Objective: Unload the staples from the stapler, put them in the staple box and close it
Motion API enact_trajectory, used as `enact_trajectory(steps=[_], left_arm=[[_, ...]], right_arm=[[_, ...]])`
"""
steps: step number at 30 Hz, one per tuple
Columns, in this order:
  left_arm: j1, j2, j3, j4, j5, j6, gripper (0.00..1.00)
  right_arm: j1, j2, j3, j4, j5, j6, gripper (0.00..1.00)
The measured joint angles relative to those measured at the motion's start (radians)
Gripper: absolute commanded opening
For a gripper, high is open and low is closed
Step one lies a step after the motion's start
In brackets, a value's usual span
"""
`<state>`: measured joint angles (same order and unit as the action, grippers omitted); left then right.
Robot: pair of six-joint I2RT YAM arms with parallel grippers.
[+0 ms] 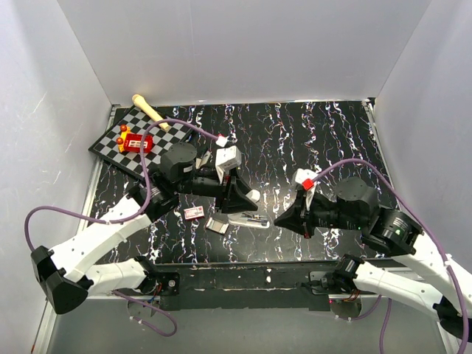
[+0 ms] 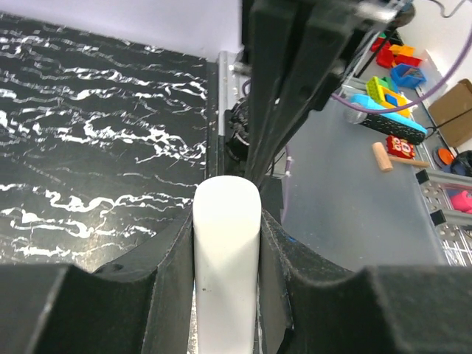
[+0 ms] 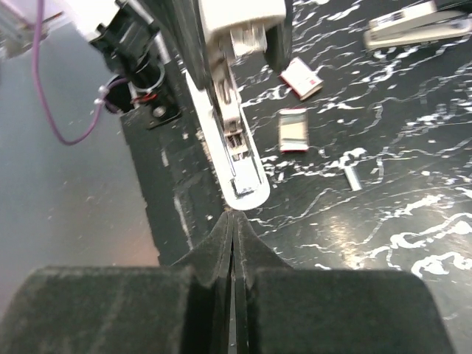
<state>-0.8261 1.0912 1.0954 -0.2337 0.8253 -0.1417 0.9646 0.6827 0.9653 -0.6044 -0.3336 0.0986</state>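
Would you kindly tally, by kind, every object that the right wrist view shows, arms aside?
Staplers: 2, the white stapler with bared metal rail in the left end effector and a silver, dark-grey stapler lying farther off
Small red-and-white box: 1
Flat silvery rectangle: 1
Short grey metallic staple strip: 1
Total: 5

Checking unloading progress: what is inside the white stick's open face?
A silver metal rail runs inside the white stick, with a small dark block partway along. Its upper end is hidden between the left gripper's fingers; the contents there cannot be seen.
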Motion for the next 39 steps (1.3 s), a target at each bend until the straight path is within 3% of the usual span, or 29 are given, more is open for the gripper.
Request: enact_trajectory(steps=[8,17,39], left_arm=[[0.000,0.087,0.011,-0.039,-0.120,0.003,0.00],[0.000,0.153,0.026,-0.043,-0.221,-0.018,0.00],[0.000,0.307,0.056,0.040,-0.520,-0.225,0.00]], right_arm=[[0.000,0.011,0.028,0.014,0.225,0.010,0.01],[0.000,0.173,0.002,0.169,0.435,0.076,0.01],[0.000,0.259,-0.415,0.735,0.581,0.224,0.01]])
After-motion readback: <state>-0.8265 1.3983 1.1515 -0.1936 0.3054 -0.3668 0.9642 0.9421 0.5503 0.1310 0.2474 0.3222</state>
